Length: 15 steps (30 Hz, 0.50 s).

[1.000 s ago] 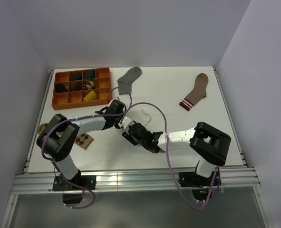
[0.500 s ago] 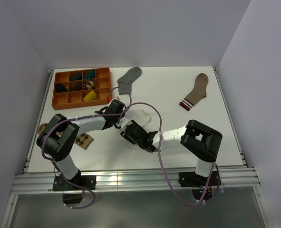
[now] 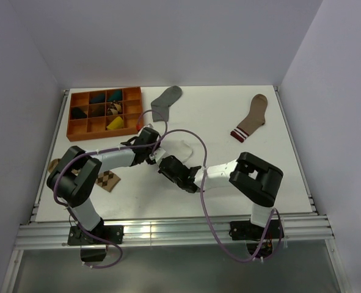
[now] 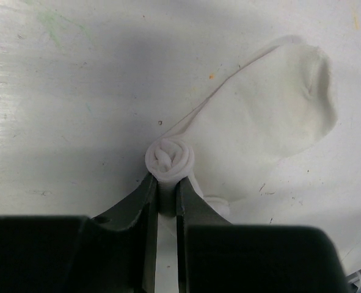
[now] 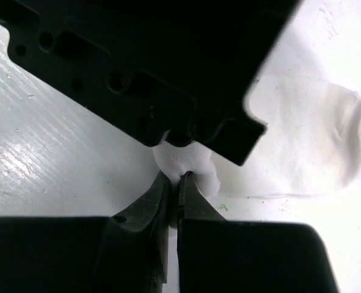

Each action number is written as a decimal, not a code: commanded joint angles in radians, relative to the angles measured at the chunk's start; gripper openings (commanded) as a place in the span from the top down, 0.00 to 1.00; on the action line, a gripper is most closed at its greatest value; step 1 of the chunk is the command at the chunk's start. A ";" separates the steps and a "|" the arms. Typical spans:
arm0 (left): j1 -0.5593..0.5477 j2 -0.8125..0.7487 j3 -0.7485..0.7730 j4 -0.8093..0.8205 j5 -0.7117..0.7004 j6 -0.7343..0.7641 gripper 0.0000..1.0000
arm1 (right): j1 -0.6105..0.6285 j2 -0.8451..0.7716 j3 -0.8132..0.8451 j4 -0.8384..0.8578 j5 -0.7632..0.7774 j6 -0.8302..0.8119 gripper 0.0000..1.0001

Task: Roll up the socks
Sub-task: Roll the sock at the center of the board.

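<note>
A white sock lies flat in the middle of the table, its near end wound into a tight roll. My left gripper is shut on that roll from one end. From the opposite end my right gripper is shut on a pinch of the same roll, with the left gripper's black body just beyond it. From above, both grippers meet at the white sock. A grey sock lies flat at the back, apart from both arms.
An orange compartment tray with small items stands at the back left. A brown sock with a striped cuff lies at the back right. A diamond-patterned sock lies by the left arm. Purple cables arch over the middle.
My right gripper has moved left up to the roll and closed on its end. The left gripper has kept its hold without moving.
</note>
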 commanded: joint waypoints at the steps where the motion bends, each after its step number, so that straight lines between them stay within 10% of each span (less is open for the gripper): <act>1: -0.008 0.001 -0.021 -0.049 0.028 0.022 0.94 | -0.042 -0.006 0.011 -0.062 -0.134 0.056 1.00; 11: 0.038 -0.172 -0.129 0.011 -0.104 -0.100 0.36 | -0.216 -0.043 -0.009 -0.109 -0.597 0.252 1.00; 15: 0.049 -0.273 -0.184 0.051 -0.142 -0.125 0.32 | -0.295 -0.010 0.025 -0.140 -0.783 0.291 1.00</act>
